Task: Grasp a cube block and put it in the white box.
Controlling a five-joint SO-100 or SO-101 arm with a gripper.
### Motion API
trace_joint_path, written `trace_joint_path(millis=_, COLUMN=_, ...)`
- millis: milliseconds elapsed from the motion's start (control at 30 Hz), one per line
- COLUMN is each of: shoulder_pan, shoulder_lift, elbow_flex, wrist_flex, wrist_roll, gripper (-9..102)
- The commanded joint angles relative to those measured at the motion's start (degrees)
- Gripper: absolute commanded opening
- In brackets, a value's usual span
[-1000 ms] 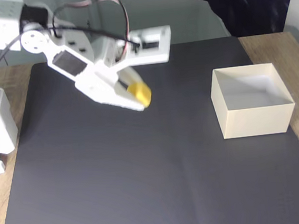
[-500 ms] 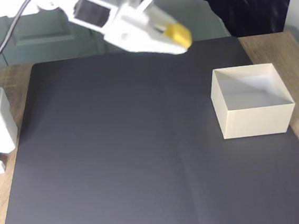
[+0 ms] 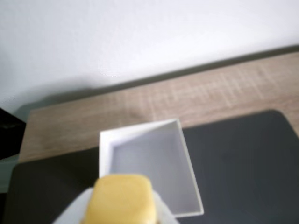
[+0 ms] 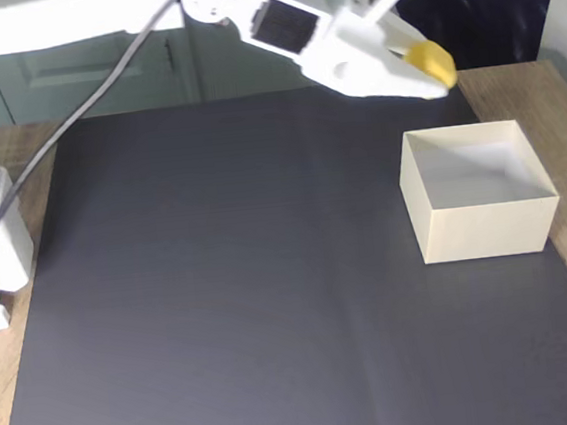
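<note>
Cube block (image 4: 431, 62) clamped in the gripper (image 4: 423, 73), held up off the dark mat (image 4: 220, 279). White box (image 4: 477, 190) sits below and slightly right in the fixed view; wrist view shows its opening (image 3: 154, 163) just ahead of the cube (image 3: 120, 199). Needs a short forward carry before release.

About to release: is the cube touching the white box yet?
Apart. In the fixed view the cube block, held in the hand, hangs clear above the white box, with dark mat showing between them.
</note>
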Motion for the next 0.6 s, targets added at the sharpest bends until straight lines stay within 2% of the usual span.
trace_joint_path(millis=0, shoulder_pan=1.0, shoulder_lift=-4.0, elbow_flex=-9.2, wrist_flex=-1.2, wrist_roll=-0.4, gripper=0)
trace_joint_path(millis=267, shoulder_pan=1.1, shoulder_lift=-17.4, elbow_flex=-24.2, wrist_flex=0.4, wrist_roll=-0.4, gripper=0)
trace_joint_path(millis=567, shoulder_pan=0.5, shoulder_lift=-21.7, elbow_flex=-26.2, wrist_flex=0.6, wrist_roll=-0.4, gripper=0)
